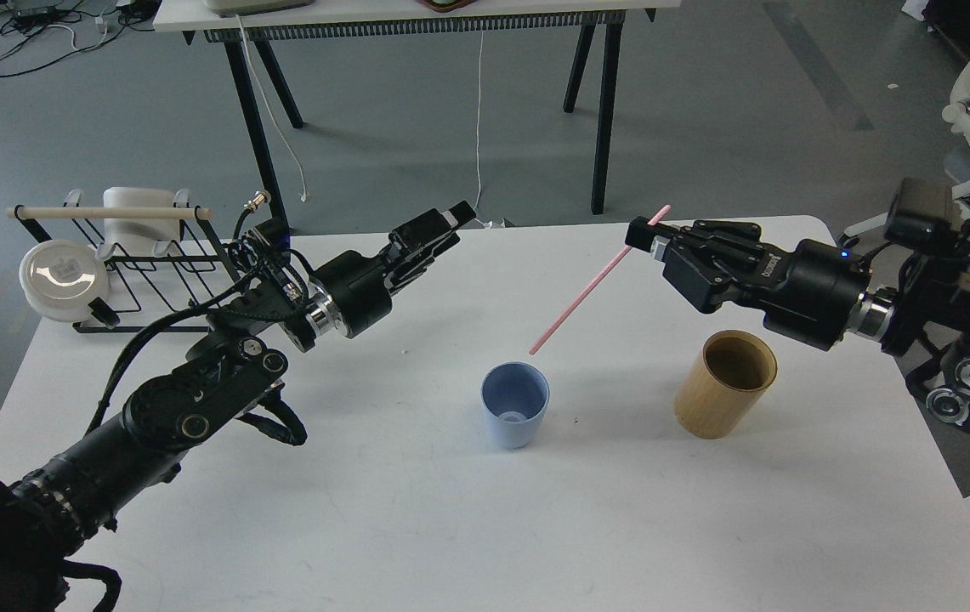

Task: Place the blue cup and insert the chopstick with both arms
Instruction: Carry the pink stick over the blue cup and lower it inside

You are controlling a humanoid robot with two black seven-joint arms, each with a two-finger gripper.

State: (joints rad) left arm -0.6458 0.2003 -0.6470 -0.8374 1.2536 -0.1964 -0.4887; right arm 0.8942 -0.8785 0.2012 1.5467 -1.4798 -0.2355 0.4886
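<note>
Head view: blue cup (pixel 515 415) stands upright on the white table (pixel 467 544), centre, free of both arms. So placement looks done and insertion is the step in hand.

Right gripper (pixel 643 233) has its jaws pinched on the upper end of the pink chopstick (pixel 593 285). The stick slants down-left, its lower tip above and just beyond the cup's far rim, not yet inside.

Left gripper (pixel 449 223) is raised over the table's back-left, holding nothing, well apart from the cup. Seen from the side, and I can't tell the jaw gap.

Next move, my read: bring the tip over the cup mouth, steepen the stick, lower it, then release. Small light cup, so a rim nudge could tip it.

Containers: blue cup empty. Tan wooden holder (pixel 725 384) right of it, upright, looks empty. Wire rack (pixel 149 272) back-left holds white dishes.
</note>
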